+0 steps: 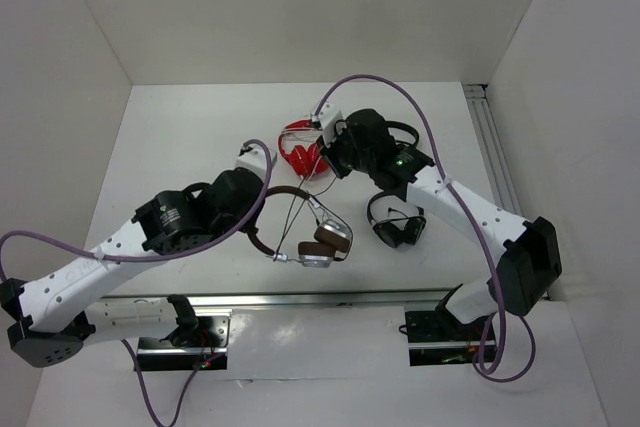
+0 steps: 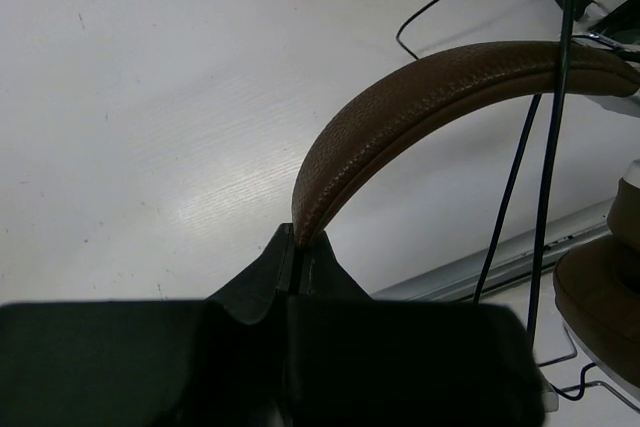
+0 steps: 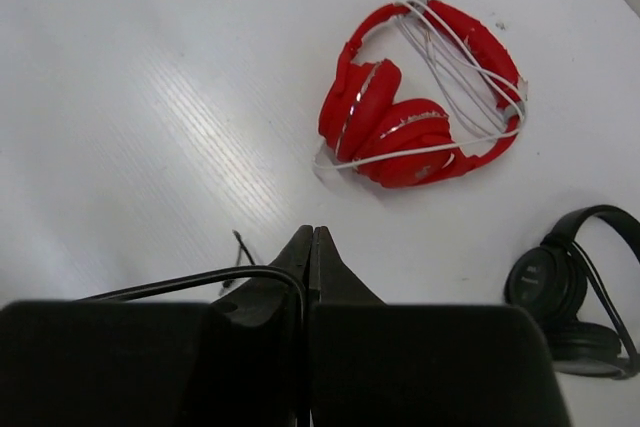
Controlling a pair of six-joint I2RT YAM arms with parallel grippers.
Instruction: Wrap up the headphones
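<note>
**Wrap barely begun: band pinned, cable drawn out, first turn under way**

We found the white table [image 1: 200, 147] carrying several headsets, with both arms reaching in over its middle. The headphones [image 1: 330, 239] hung near the centre toward the near edge, between the two arms. Their ear cups hung above the surface and their brown headband [image 2: 420, 87] arched up toward the left arm. A red pair with white cord [image 3: 420, 117] lay farther back, and a black pair [image 1: 395, 219] lay just to the right of the brown set. Neither was touched.

The left gripper [image 2: 298, 252] had its jaws pressed together on the middle of the headband, the leather edge pinched between the tips. The right gripper [image 3: 312, 252] had its jaws together as well, and the thin dark cable [image 3: 200, 278] ran in from the left and disappeared between them, so we judged it clamped on the cable. From above, that cable ran in straight lines from the cups up to the right gripper, across the open arch of the band.

We saw the cable looped around the headphones. We judged the holding and pulling-out done. The winding was under way, and still to come was tucking in the plug, which we could not pick out.
</note>
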